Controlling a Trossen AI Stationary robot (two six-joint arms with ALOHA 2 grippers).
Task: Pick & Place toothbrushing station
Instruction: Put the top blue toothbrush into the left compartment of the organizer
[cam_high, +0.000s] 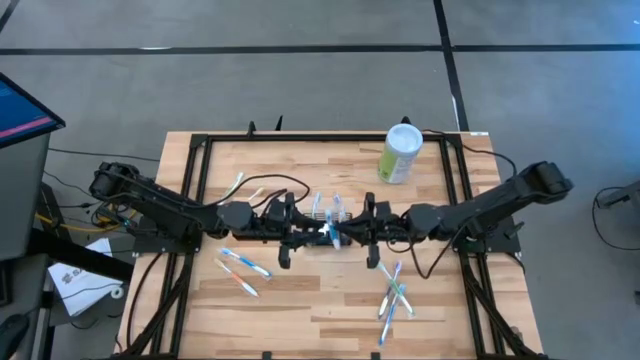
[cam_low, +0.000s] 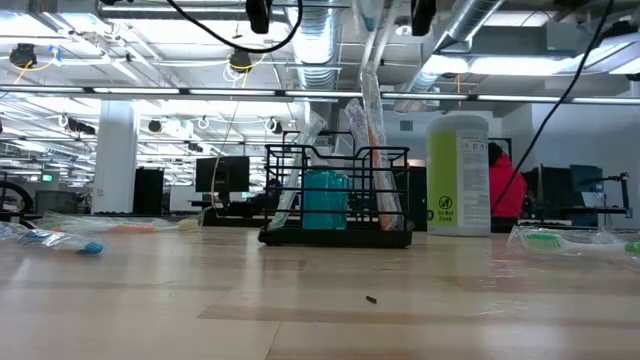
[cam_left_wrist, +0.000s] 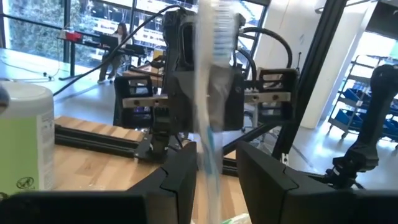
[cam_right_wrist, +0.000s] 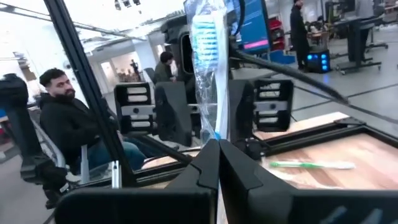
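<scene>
The toothbrushing station (cam_low: 335, 195), a black wire caddy, stands on the table's middle with several wrapped toothbrushes leaning in it. In the high view both grippers hide most of it. My right gripper (cam_right_wrist: 217, 155) (cam_high: 358, 232) is shut at a wrapped toothbrush (cam_right_wrist: 206, 68) that stands upright, head up. My left gripper (cam_left_wrist: 216, 177) (cam_high: 305, 237) faces it from the table's left. It is open, with one finger on either side of an upright wrapped toothbrush (cam_left_wrist: 210, 93). My right gripper pinches the toothbrush's clear wrapper (cam_right_wrist: 214, 134) below the head, between its shut fingertips. The fingers come level from the table's right and lie across the brush. The brush stands upright above them; its lower end is hidden. My left gripper: whether its fingers touch the brush cannot be told.
A pale-green canister (cam_high: 402, 153) (cam_low: 458, 175) stands at the far right. Loose wrapped toothbrushes lie near left (cam_high: 243, 265), far left (cam_high: 240, 185) and near right (cam_high: 393, 293). A black frame (cam_high: 200, 180) borders the table. A seated person (cam_right_wrist: 62, 118) is beyond the table.
</scene>
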